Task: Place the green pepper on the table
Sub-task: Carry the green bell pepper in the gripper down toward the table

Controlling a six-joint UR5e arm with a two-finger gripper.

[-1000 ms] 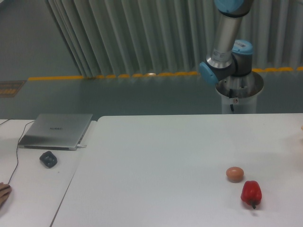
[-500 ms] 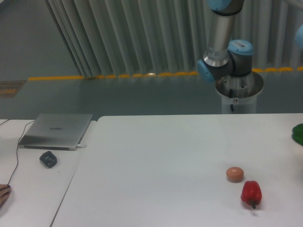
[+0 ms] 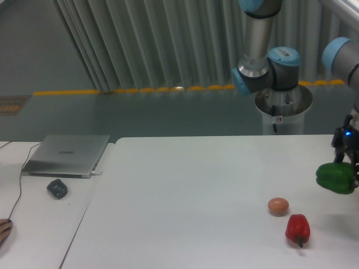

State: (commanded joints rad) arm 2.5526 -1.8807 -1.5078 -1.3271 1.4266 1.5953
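The green pepper [image 3: 335, 177] hangs at the right edge of the view, above the white table [image 3: 185, 196], glossy and lobed. My gripper [image 3: 346, 161] comes down from above at the far right and is shut on the pepper's top; only its dark lower part shows. The pepper is off the tabletop, to the right of and higher than the other items.
A red pepper [image 3: 297, 228] and a small brownish-orange ball [image 3: 278, 205] lie on the table at front right. A laptop [image 3: 67, 154] and a mouse [image 3: 57, 188] rest on the narrower desk at left. The arm's base [image 3: 283, 106] stands behind the table.
The arm has swung in from the right, bringing the green pepper further into view and leftward over the table's right side. A second ago the pepper's edge showed but not the gripper.
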